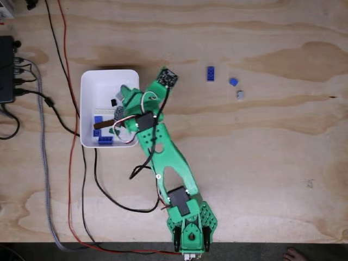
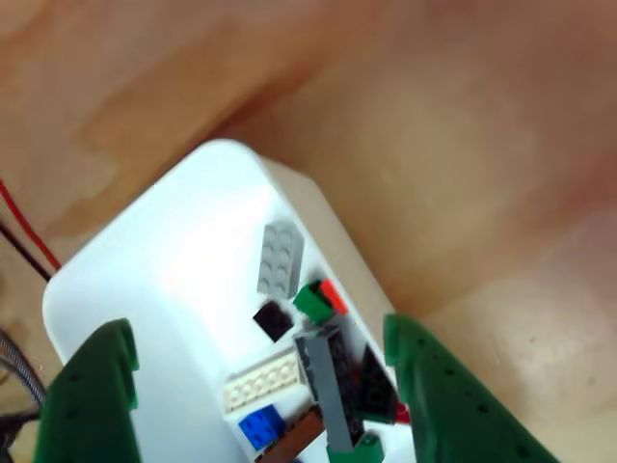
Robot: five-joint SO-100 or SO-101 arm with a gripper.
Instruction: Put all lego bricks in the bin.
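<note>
Three stray bricks (image 1: 210, 73) beyond bin (image 1: 88, 81)

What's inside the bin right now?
The other view shows the bin holding a grey brick, a small black piece, a green-and-red piece, a white plate, a dark grey plate and a blue brick. The open gripper hides the near end.

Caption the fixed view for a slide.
Green arm over the white bin; three bricks remain on the plywood.
</note>
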